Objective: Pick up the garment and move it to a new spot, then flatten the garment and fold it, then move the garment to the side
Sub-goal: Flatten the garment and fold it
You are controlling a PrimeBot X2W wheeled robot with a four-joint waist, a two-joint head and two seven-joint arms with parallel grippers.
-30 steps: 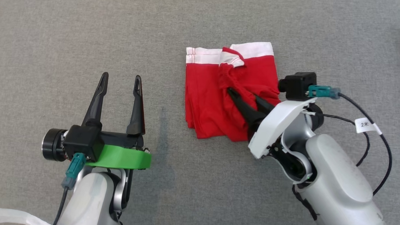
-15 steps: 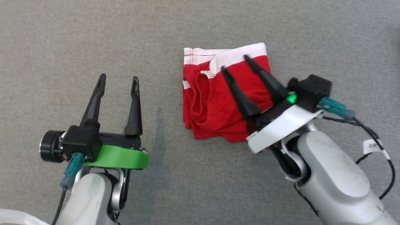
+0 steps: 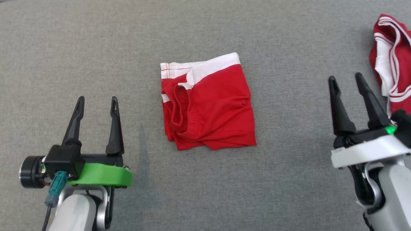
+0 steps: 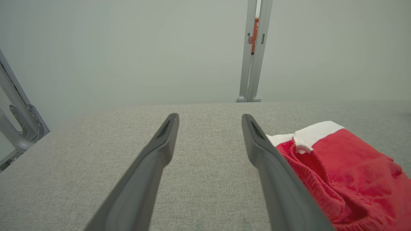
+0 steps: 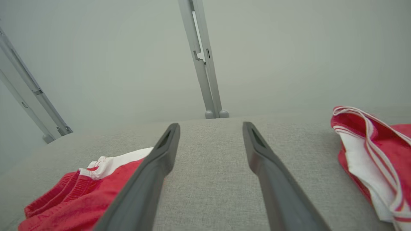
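The garment (image 3: 211, 107), a pair of red shorts with a white waistband, lies folded in the middle of the grey surface. It also appears at the right of the left wrist view (image 4: 350, 173) and at the lower left of the right wrist view (image 5: 80, 195). My left gripper (image 3: 97, 103) stands open at the lower left, well to the left of the garment, with nothing between its fingers. At the right, my right gripper (image 3: 345, 78) is open too and empty, apart from the garment.
A second red garment with white stripes (image 3: 400, 64) lies bunched at the far right edge, close beside my right gripper; it also shows in the right wrist view (image 5: 375, 160). Grey metal frame posts (image 4: 253, 51) rise behind the surface's far edge.
My right gripper opened, let go of the garment and drew back to the right. The garment now lies flat and folded. The head camera shifted, bringing the second garment into view.
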